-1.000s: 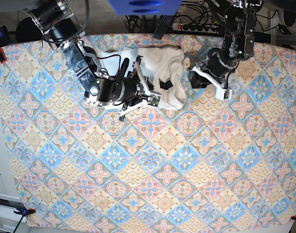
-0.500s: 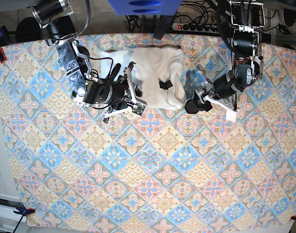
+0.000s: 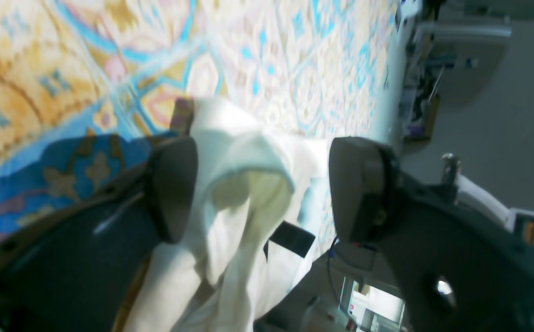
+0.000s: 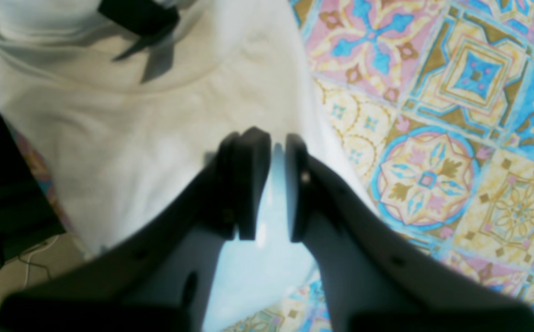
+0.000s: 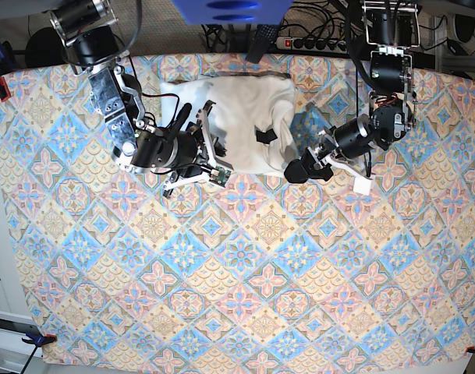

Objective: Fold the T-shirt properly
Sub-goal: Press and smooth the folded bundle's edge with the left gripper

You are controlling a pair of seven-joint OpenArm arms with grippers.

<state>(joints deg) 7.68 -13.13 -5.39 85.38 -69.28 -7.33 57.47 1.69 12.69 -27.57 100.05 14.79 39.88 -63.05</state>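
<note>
From above, the T-shirt (image 5: 249, 125) lies bunched up at the far edge of the desk (image 5: 245, 288). The right tool (image 5: 208, 144) reaches over its side from a bent arm. The left tool (image 5: 303, 167) sits low at the shirt's other side.

The left wrist view shows the left tool (image 3: 262, 189) wide open, with white cloth between its pads.

The right wrist view shows the right tool (image 4: 273, 184) nearly closed over the T-shirt (image 4: 133, 124); I cannot tell if it pinches the cloth.
</note>
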